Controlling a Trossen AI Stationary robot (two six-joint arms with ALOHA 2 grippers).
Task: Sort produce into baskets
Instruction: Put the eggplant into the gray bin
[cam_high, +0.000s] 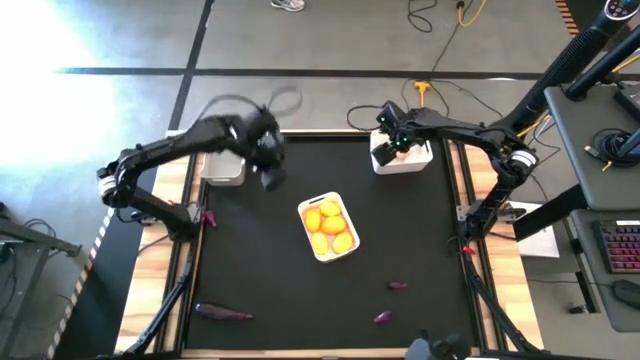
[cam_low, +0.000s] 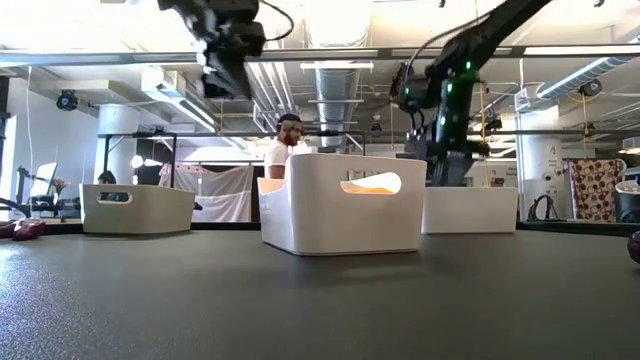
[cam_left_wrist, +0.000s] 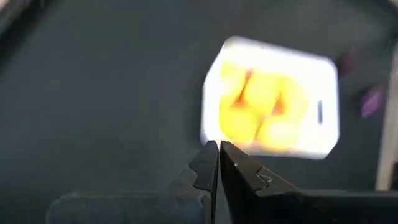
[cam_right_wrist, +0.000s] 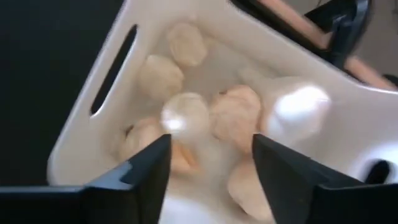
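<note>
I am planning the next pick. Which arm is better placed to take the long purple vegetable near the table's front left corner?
Left, probably. The long purple vegetable lies on the left arm's side, and the left end effector is shut and empty. The right end effector hangs open over the far-right white basket of white bulbs.

You've got the fruit basket (cam_high: 329, 228) mid-table, two baskets behind it: one (cam_high: 223, 166) far left, one (cam_high: 402, 155) far right holding bulbs (cam_right_wrist: 233, 112).

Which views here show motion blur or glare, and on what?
High view: the left gripper smears with motion blur, and glare washes the floor's upper-left corner. Left wrist view: the fruit basket is soft and blown out. Right wrist view: garlic bulbs blur, one with a bright hotspot.
</note>
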